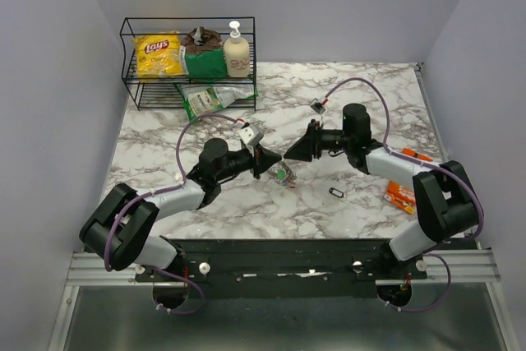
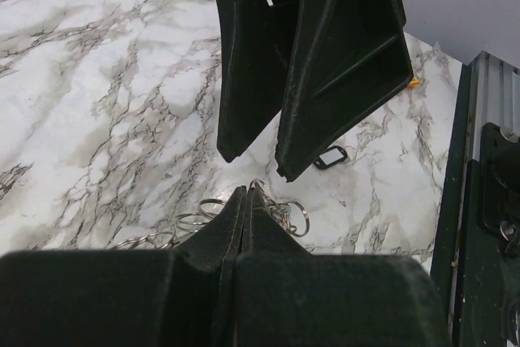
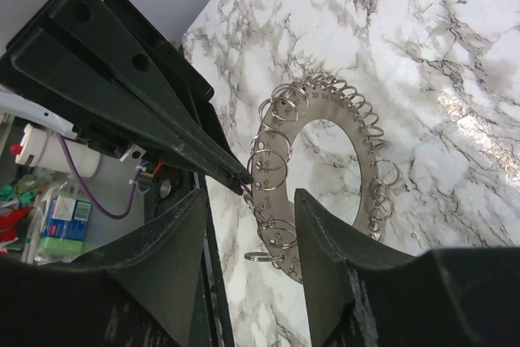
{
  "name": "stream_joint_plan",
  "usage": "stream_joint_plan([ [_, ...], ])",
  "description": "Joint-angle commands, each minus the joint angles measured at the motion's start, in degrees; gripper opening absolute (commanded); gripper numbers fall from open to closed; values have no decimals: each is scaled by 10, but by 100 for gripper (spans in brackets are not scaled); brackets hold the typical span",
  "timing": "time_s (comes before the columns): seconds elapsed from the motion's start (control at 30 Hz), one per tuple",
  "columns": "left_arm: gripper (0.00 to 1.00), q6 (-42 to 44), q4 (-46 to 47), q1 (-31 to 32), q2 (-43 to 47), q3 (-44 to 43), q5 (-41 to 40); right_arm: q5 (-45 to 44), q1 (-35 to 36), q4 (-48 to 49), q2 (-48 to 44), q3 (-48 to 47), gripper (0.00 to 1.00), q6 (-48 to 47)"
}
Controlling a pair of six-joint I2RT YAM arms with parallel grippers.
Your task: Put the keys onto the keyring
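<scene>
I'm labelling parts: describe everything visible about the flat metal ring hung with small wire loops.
The flat silver metal ring is a broad, dull hoop with a large oval hole, its rim threaded with many small shiny split rings. The shut left claw pinches one edge, holding it between the open fingers of the right claw, over the marble table.

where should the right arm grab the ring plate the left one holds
Probably the ring plate at its near arc, head-on opposite the left gripper, which clamps its side rim; that arc lies free between the right fingers.
</scene>
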State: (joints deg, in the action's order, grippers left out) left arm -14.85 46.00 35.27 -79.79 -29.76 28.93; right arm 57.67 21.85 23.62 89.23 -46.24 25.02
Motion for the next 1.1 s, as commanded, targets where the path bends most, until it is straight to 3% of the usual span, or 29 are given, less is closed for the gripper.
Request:
stream_joint_plan([
  [0.0, 0, 3, 7, 1, -5, -5, 14, 20, 3, 32, 16, 12, 54, -1],
  [0.47, 0, 1, 8, 1, -9, -13, 22, 47, 4, 59, 40, 8, 49, 16],
  [0.83, 0, 3, 4, 1, -7, -18, 19, 67, 4, 90, 46, 12, 33, 39],
  [0.97, 0, 3, 4, 1, -9, -21, 18, 73, 4, 79, 52, 4, 19, 35],
  [1.07, 0, -2, 8, 1, -11, -21, 20, 80, 4, 67, 55, -2, 18, 28],
])
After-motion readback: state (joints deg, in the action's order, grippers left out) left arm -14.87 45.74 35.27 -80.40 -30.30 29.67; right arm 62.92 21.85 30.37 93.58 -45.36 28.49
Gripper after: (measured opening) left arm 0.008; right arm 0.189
